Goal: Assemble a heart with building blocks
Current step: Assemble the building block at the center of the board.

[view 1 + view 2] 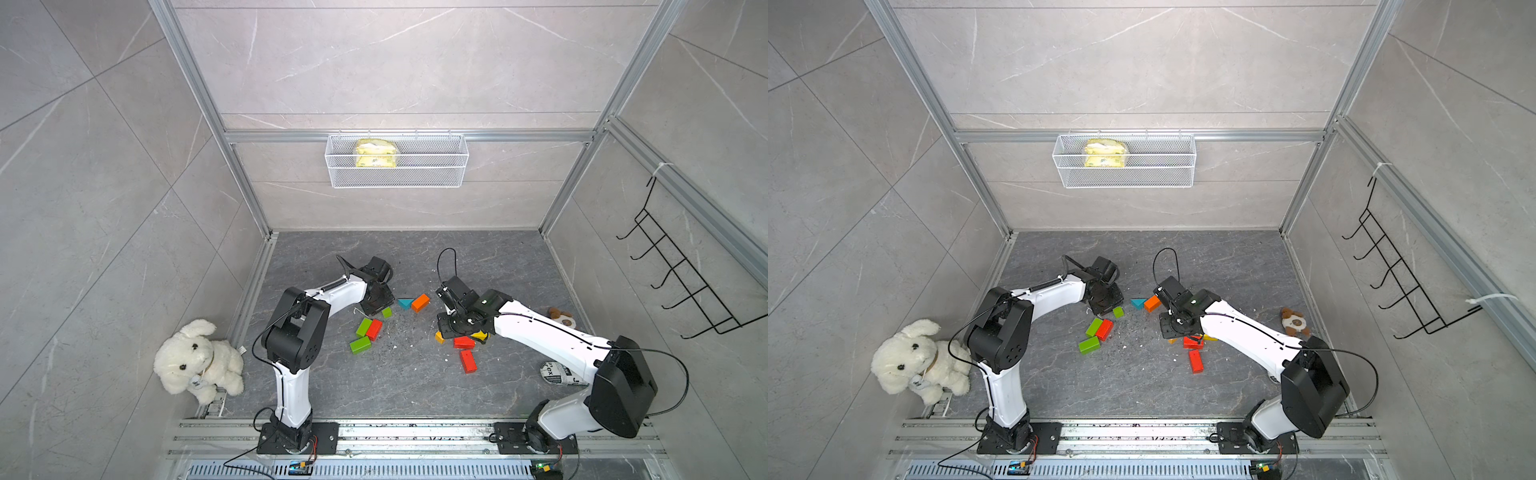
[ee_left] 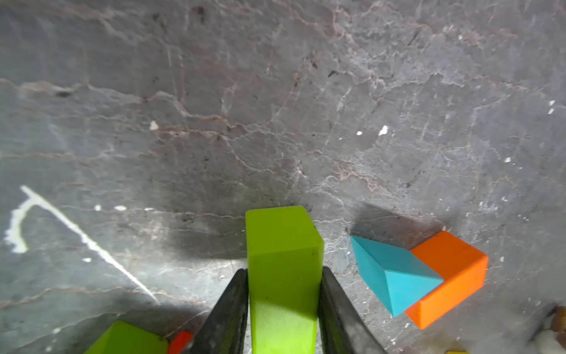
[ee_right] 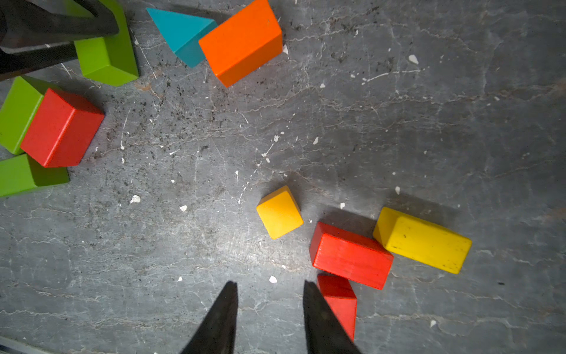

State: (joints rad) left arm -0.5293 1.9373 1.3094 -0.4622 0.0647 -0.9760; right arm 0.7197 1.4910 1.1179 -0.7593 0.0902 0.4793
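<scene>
Gripping green bar [image 2: 281, 233] by flat sides, left pincer [image 2: 284, 271] clamped, near teal triangle [image 2: 389, 269] on desk [image 2: 275, 107] | right pincer [image 3: 269, 283] narrowly parted, empty | bar judged light, rigid, glossy, slip-prone.

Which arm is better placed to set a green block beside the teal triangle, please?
Left. The left gripper is closed on a green block a short way from the teal triangle. The right gripper hangs open and empty near the orange-yellow cube, farther from the triangle.

Only "in" and "ex" read, on a newsprint-patterned object [image 1: 554, 371].
</scene>
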